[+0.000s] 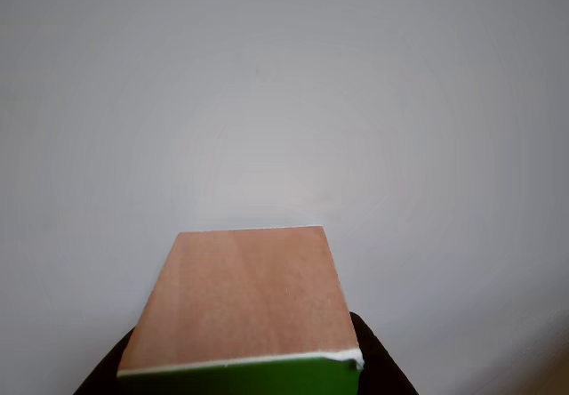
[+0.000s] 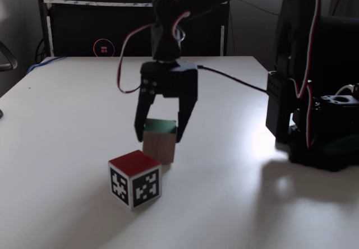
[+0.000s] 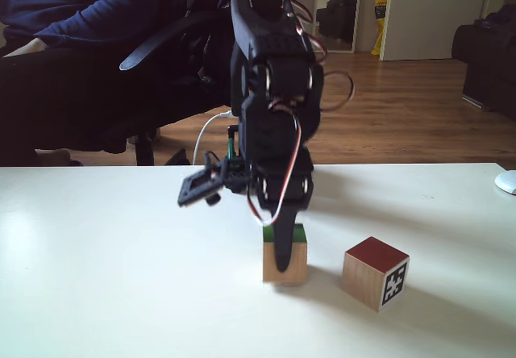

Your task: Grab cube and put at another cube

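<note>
With the green-faced cube (image 2: pixel 159 142) held at the white table (image 2: pixel 67 125) between the fingers of the gripper (image 2: pixel 156 134), it could be nudged into the nearby red-topped cube (image 2: pixel 135 179) if the arm moves that way.

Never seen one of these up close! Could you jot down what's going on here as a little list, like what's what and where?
Table: white, bare around the blocks
Green-topped cube: wooden, held at the table
Gripper: black, fingers straddling the green-topped cube, holding it
Red-topped cube: with black-and-white patterned sides, beside the first cube, apart from it
Arm: black with red and white wires
Person: seated behind the table, dark blue sleeve
</note>
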